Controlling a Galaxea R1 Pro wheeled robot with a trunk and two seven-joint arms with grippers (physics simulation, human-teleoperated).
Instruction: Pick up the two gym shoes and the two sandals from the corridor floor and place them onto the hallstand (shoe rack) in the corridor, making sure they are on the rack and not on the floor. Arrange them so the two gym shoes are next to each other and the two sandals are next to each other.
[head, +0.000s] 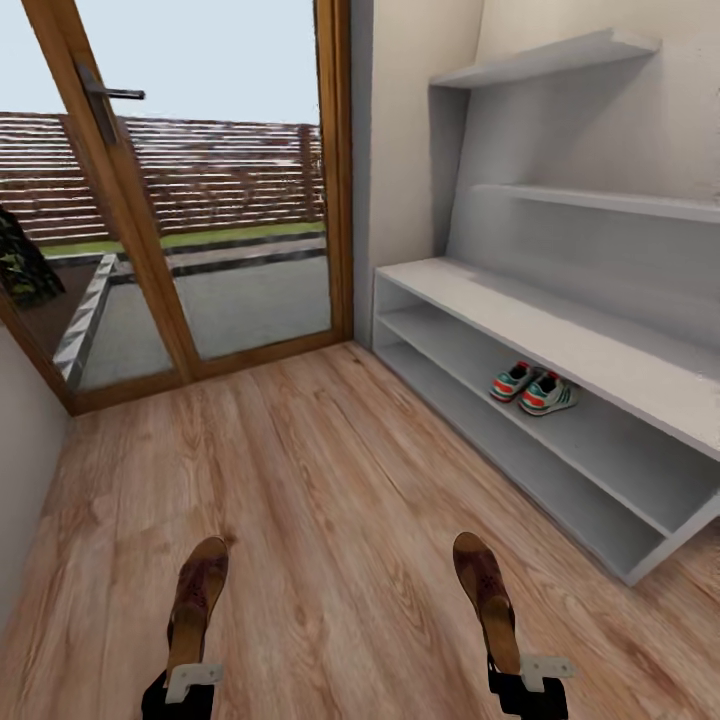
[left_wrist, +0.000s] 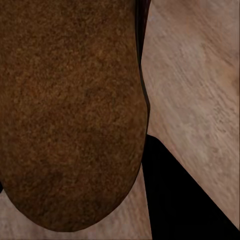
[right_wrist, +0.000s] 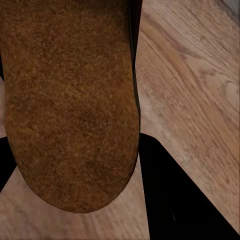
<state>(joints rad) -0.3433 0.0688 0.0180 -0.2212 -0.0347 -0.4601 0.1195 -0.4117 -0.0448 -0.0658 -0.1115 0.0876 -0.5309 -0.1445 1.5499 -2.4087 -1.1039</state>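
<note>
one sandal (head: 197, 600) gripped by left end effector (head: 190, 680), other sandal (head: 487, 598) by right end effector (head: 530, 672), both carried above corridor floor (head: 330, 520) for hallstand (head: 560, 340); gym shoes (head: 533, 387) already paired on its shelf.

Home entrance corridor (hallstand (head: 560, 330), glazed door (head: 200, 190), wood floor (head: 330, 500)).

Gym shoes (head: 533, 389) occupy shelf; bench top (head: 560, 330) bare

sandal (left_wrist: 70, 110): brown sole up close | corridor floor (left_wrist: 200, 85): beyond it
</note>
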